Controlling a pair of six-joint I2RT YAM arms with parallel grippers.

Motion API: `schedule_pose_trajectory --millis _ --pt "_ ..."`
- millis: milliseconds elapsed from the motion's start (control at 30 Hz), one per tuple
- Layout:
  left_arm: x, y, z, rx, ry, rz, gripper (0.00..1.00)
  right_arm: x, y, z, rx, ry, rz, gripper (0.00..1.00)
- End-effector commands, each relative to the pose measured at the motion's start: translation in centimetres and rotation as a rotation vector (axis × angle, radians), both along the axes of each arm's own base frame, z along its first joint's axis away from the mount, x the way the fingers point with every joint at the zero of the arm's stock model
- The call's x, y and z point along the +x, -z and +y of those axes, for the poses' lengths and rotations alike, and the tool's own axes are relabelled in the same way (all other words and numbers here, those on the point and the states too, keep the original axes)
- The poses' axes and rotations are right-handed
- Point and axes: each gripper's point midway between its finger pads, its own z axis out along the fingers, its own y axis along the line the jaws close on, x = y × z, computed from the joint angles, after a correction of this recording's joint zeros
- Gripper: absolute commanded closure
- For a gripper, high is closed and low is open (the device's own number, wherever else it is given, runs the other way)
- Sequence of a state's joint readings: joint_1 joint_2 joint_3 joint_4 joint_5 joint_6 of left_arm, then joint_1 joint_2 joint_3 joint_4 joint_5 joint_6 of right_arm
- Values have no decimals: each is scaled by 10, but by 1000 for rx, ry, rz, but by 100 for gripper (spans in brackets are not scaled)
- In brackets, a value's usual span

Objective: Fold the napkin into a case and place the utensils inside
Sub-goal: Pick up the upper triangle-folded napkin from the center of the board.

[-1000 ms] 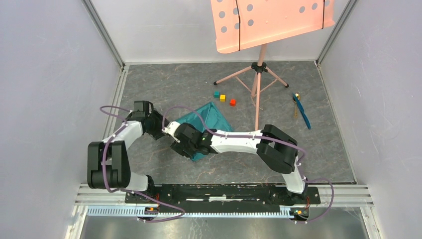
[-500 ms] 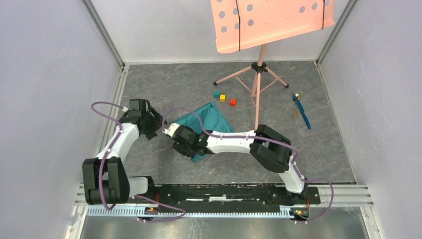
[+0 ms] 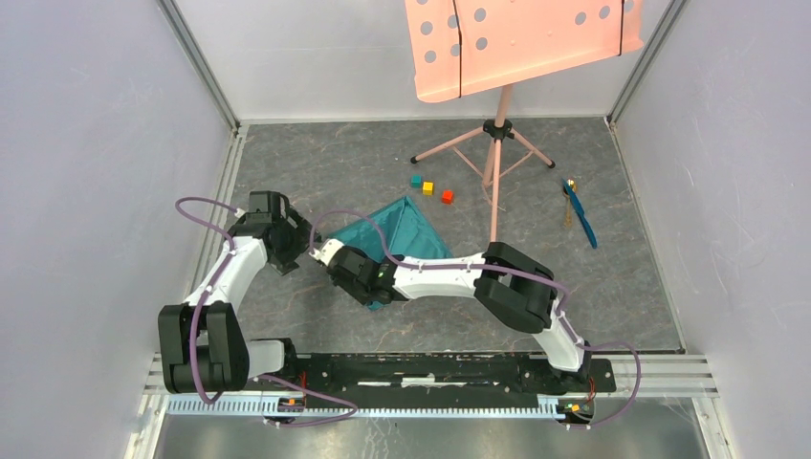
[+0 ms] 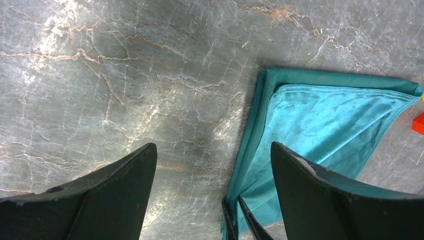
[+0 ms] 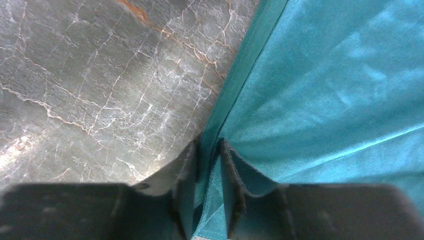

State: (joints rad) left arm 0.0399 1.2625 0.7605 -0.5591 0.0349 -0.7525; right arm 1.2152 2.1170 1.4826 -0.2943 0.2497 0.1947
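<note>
Teal-green cloth napkin (image 3: 409,228), folded into a triangle, lies centrally on the grey marbled surface (image 3: 287,163); right end effector (image 5: 209,150) pinches its left folded edge; left end effector (image 4: 212,150) hovers spread just beside that edge; slim blue and golden-brown utensils (image 3: 577,212) lie close together, far right.

Bright, even light from above fills the top view, with soft shadows under the right arm (image 3: 440,275). In the left wrist view the table (image 4: 100,75) has white glare and a dark shadow. In the right wrist view the fingers (image 5: 182,200) are blurred, the napkin (image 5: 325,100) slightly soft
</note>
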Motion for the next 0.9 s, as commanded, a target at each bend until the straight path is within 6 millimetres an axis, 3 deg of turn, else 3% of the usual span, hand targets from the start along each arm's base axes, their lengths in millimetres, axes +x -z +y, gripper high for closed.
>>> schedule_pose_trajectory --millis 0,100,133,267,367,467,767,867 --pt "4 -13 0 5 44 -22 10 7 19 -15 -86 43 -49 81" --pt "-1 -7 -12 -58 68 -16 9 17 -3 -6 -45 28 -103 99" --pt "-3 -5 -18 -90 82 -22 9 19 -10 -1 -26 15 -115 100" --pt "0 -4 -45 -240 128 -102 8 17 -37 14 81 -53 -112 100" --pt "6 -4 -62 -364 126 -174 2 18 -50 13 155 -50 -88 100" --pt "11 1 -71 -439 112 -188 3 17 -58 10 215 -53 -66 100" --pt "18 33 -79 -519 82 -175 23 23 -66 5 294 -41 1 100" --pt "26 35 -81 -542 78 -194 30 23 -66 5 300 -47 10 100"
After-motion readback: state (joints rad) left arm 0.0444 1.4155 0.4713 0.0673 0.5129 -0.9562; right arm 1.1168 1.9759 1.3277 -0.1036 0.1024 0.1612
